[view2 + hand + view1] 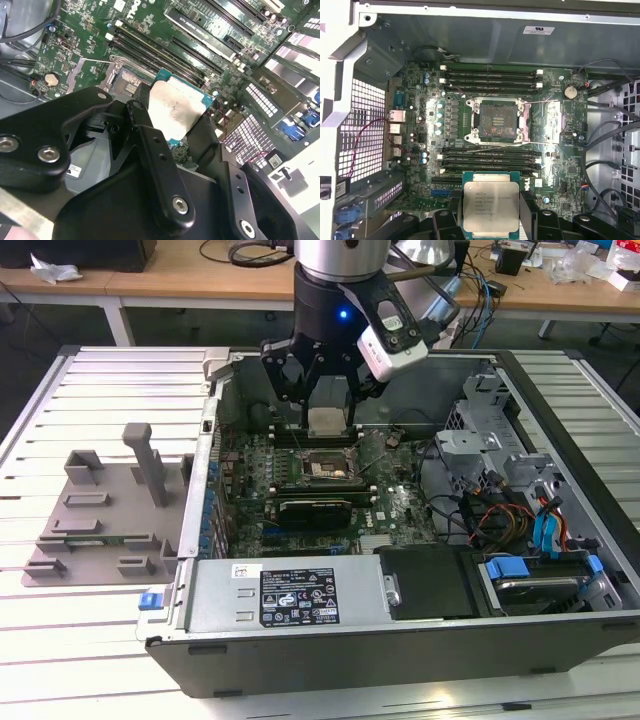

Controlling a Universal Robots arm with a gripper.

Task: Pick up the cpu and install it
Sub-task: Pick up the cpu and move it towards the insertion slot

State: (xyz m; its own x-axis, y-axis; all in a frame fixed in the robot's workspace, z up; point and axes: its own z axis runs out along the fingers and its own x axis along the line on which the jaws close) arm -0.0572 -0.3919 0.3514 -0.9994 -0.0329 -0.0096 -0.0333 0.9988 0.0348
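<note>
The black metal gripper (326, 412) pinches the cpu (491, 207) by two opposite edges, its jointed fingers (150, 150) pressed against the chip. The cpu is a thin square with a dull silvery top plate, smeared in the second wrist view, and a green rim. It hangs clear above the green circuit board (555, 150) inside the open steel computer case (400, 635), near the square socket (497, 121) with its shiny metal frame. A grey plastic fixture (100, 515) with upright blocks lies on the ribbed white table (100, 390), at the exterior view's left.
</note>
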